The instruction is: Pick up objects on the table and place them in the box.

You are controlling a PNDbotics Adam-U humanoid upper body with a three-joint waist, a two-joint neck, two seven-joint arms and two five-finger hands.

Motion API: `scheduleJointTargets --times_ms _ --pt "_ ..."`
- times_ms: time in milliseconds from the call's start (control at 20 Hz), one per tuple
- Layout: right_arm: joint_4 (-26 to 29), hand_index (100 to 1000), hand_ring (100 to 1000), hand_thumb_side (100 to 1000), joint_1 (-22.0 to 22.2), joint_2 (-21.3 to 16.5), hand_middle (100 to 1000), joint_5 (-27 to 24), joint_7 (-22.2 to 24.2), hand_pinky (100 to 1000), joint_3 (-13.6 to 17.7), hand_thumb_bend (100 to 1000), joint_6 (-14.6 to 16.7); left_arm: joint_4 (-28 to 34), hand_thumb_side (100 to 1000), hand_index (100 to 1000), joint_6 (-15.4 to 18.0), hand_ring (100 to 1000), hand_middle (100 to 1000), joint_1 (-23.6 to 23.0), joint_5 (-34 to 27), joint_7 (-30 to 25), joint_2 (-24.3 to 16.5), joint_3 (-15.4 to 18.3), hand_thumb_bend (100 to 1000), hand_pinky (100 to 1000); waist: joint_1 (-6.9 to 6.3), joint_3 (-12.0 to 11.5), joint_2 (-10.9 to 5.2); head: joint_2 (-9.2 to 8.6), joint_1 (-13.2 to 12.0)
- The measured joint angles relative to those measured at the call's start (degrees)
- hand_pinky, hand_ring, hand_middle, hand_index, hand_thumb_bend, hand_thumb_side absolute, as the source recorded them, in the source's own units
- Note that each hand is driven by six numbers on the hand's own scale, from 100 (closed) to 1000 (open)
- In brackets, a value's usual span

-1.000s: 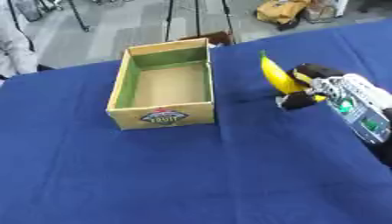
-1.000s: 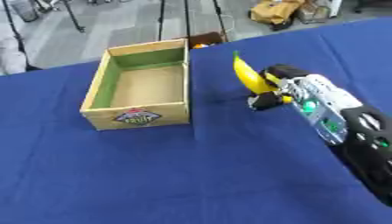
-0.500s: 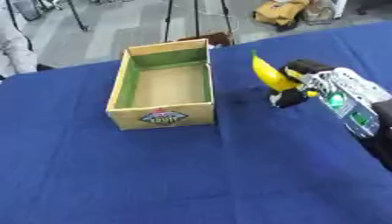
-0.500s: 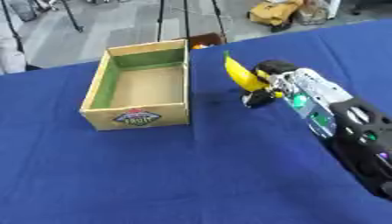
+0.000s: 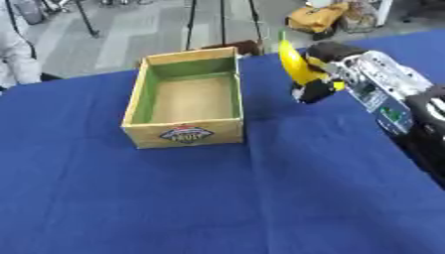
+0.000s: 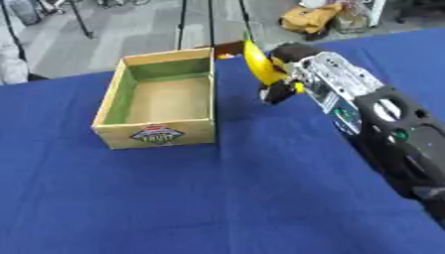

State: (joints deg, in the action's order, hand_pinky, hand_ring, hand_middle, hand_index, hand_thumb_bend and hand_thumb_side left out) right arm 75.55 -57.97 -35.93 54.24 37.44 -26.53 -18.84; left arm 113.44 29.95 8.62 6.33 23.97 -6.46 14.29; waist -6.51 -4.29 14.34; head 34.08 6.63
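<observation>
Nearest us lies the blue table cloth [image 5: 217,198]. Beyond it our right hand [image 6: 291,74] curls round a yellow banana [image 5: 295,64], holding it nearly upright above the cloth, to the right of the cardboard box [image 5: 184,134]. The box stands open, its floor bare. The right eye view shows more of the black forearm [image 6: 391,134]; the left eye view cuts it at the edge. Our left hand shows in neither view.

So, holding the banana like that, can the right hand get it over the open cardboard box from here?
Probably yes. The right hand grips the banana just right of the cardboard box, whose top is open, and only bare blue tablecloth lies between them.
</observation>
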Motion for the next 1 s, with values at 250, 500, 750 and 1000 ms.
scheduleJointTargets --times_ms 250,500,750,1000 --pt "-0.48 698 805 395 -3.60 1.58 718 3.03 2.07 647 -0.10 100 1.37 0.00 859 749 -0.09 632 663 0.00 0.00 -0.07 -0.23 0.00 100 294 0.80 0.01 -0.11 0.00 0.00" --pt "-1.33 702 800 390 -7.17 3.76 726 6.12 3.17 651 0.07 100 2.56 0.00 859 749 -0.22 632 663 0.06 -0.02 -0.19 -0.73 0.00 100 296 1.51 -0.15 -0.31 0.01 0.02" --pt "-3.76 705 795 389 -10.51 6.24 747 8.71 4.39 654 0.20 100 3.99 0.00 859 749 -0.26 632 664 0.25 -0.08 -0.23 -0.82 -0.01 100 296 2.11 -0.54 -0.43 0.01 0.33" --pt "-6.67 705 795 389 -13.16 9.59 748 10.93 5.14 655 0.21 100 5.49 0.00 859 748 -0.35 633 664 0.51 -0.25 -0.32 -1.21 -0.17 100 297 2.43 -0.86 -0.43 0.00 0.71"
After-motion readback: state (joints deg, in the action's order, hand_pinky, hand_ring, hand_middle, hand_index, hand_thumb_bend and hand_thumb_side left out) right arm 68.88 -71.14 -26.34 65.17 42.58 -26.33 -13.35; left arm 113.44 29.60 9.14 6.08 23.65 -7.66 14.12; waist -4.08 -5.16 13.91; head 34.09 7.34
